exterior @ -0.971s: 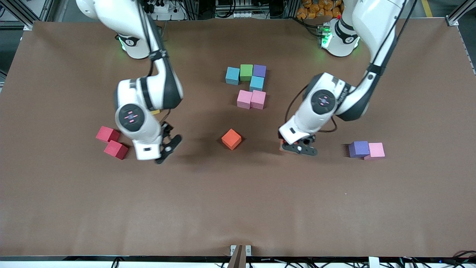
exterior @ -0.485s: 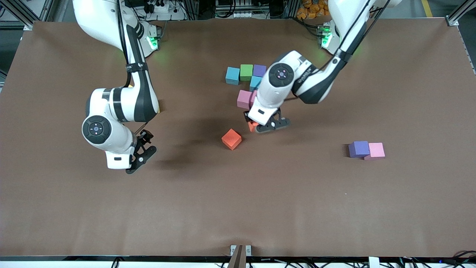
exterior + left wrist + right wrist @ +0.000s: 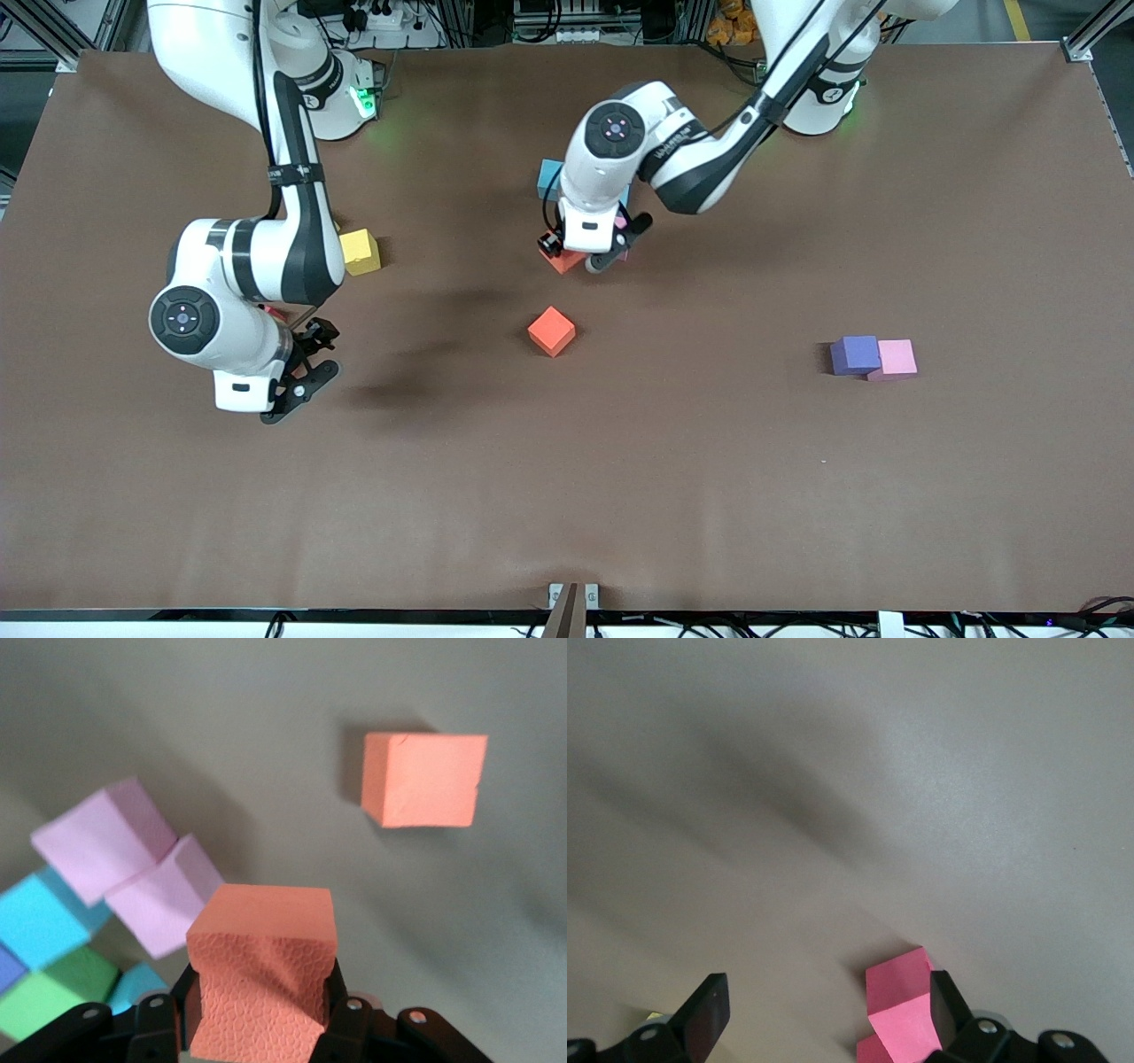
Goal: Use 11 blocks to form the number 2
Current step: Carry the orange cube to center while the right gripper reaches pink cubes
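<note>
My left gripper (image 3: 580, 252) is shut on an orange block (image 3: 563, 260) and holds it high over the table, beside the pink blocks. In the left wrist view the held orange block (image 3: 261, 966) sits between the jaws, next to two pink blocks (image 3: 133, 864), two cyan blocks (image 3: 40, 921), a green one (image 3: 53, 992) and a purple corner (image 3: 7, 966). A second orange block (image 3: 551, 330) lies nearer the camera; it also shows in the left wrist view (image 3: 423, 780). My right gripper (image 3: 306, 365) is open and empty, with a red block (image 3: 899, 992) by one finger.
A yellow cube (image 3: 359, 251) lies toward the right arm's end, beside that arm. A purple block (image 3: 855, 354) and a pink block (image 3: 897, 359) touch each other toward the left arm's end. The left arm hides most of the cluster; one cyan block (image 3: 549, 175) shows.
My left gripper carried the orange block from the left arm's end to beside the pink blocks. My right arm swung toward its end over the red blocks, uncovering the yellow cube.
</note>
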You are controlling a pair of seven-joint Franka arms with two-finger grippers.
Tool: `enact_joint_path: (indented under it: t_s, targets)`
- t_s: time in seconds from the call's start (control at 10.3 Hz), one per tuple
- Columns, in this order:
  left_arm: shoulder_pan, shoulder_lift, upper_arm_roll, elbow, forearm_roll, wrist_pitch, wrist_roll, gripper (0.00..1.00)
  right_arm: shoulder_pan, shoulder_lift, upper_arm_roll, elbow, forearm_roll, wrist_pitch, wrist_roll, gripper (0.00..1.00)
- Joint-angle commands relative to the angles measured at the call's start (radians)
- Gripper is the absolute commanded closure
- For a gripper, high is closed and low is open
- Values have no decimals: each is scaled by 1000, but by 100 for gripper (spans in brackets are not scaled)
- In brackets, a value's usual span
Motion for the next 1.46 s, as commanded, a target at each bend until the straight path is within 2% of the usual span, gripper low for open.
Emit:
enact_joint_path:
  t_s: [0.0, 0.29, 0.49, 0.58, 0.78, 1.36]
  targets:
    - [-27, 54, -6, 49, -14, -5, -216, 92, -26, 11, 15, 14, 6, -12, 2, 0]
    - [-93, 165, 2, 169, 0, 5, -502, 92, -23, 19, 15, 14, 6, -12, -9, 0]
    - [-99, 201, 3, 195, 15, 21, -593, 92, -26, 20, 15, 16, 6, -9, -7, 0]
    - [-113, 204, 2, 191, 19, 40, -628, 92, -26, 19, 15, 14, 21, -10, -4, 0]
    - [-124, 213, 2, 159, 36, 51, -668, 91, -56, 19, 15, 14, 124, -19, -6, 0]
    - [-113, 203, -9, 34, 44, 92, -756, 91, -70, 17, 22, 3, 168, -19, 2, 0]
